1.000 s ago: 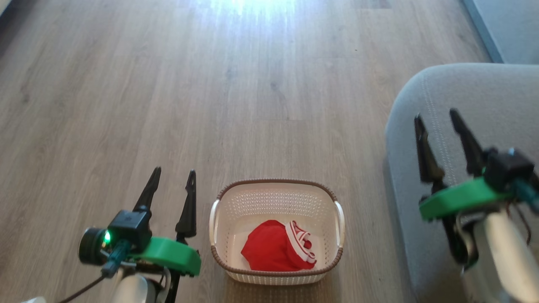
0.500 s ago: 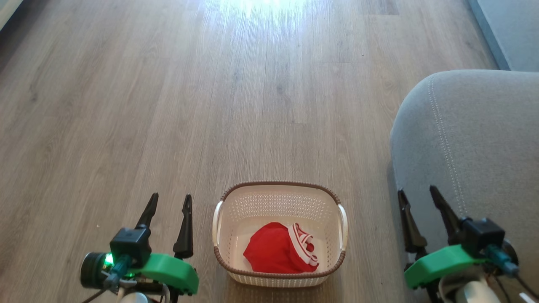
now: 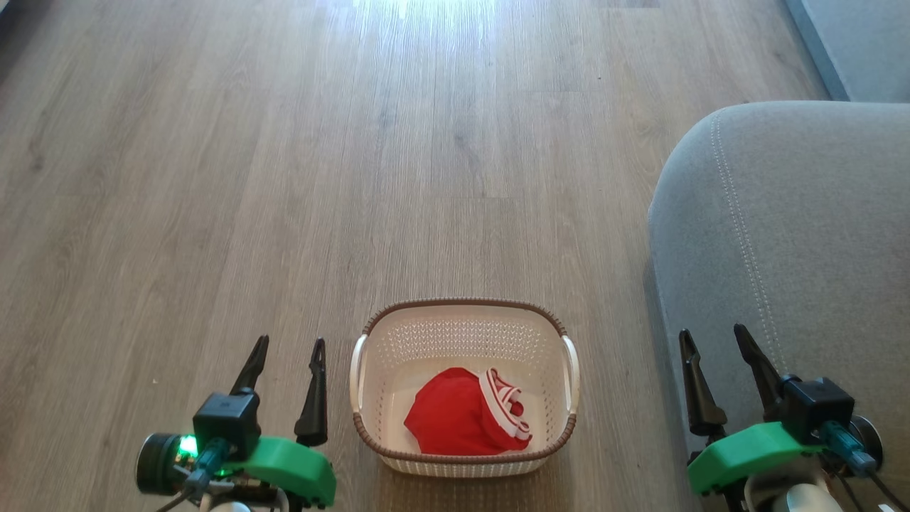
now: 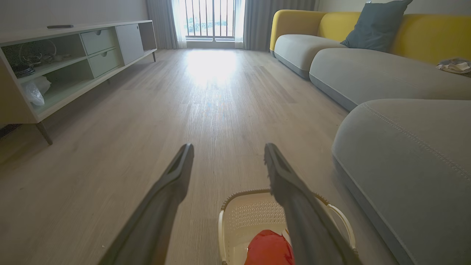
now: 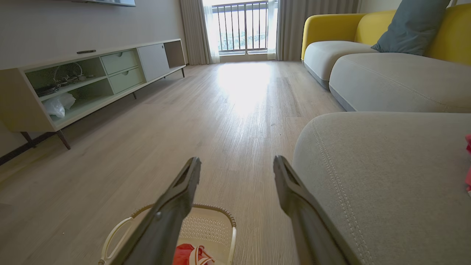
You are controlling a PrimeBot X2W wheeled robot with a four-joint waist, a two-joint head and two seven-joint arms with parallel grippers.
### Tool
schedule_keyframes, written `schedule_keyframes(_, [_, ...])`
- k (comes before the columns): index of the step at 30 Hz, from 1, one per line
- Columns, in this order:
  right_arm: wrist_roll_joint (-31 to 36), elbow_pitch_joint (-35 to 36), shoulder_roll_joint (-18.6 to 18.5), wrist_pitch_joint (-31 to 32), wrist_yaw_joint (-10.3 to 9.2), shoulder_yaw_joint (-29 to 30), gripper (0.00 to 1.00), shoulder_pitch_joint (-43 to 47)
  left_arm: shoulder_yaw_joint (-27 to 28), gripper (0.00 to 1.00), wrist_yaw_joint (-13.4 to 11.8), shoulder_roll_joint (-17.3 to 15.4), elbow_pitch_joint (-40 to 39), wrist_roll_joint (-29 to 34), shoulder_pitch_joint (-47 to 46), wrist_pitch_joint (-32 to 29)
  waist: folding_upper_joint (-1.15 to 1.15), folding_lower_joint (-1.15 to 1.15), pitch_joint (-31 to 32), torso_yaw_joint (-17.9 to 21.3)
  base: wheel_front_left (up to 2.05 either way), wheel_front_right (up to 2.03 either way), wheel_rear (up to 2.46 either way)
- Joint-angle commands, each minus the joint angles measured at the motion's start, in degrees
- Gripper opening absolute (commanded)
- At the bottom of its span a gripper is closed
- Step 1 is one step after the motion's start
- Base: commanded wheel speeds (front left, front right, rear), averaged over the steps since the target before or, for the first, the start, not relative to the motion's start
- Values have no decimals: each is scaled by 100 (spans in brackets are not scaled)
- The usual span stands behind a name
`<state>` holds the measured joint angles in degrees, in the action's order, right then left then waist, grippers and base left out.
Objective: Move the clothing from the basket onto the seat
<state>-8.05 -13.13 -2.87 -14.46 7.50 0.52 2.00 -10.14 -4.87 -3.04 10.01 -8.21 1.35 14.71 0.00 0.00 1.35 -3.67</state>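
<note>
Red clothing [image 3: 462,421] lies bunched in basket [image 3: 462,303]. Left gripper [image 3: 291,341] and right gripper [image 3: 712,331] wait either side, claws spread, empty. Best: descend centrally, pinch the raised fold.

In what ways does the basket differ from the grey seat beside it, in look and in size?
The basket is cream-white perforated plastic with a brown woven rim; the seat is grey fabric with a pale stitched seam. The basket is far smaller than the seat. The basket is hollow and holds red clothing; the seat is a padded block. Both have rounded corners and stand on the wooden floor.
</note>
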Motion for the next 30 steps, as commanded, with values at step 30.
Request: schedule_keyframes(30, [-17, 172, -1, -53, -1, -98, 100, -268, 22, 100, 194, 16, -144, 172, -310, 29, 0, 0, -482, 178, 0, 0, 0])
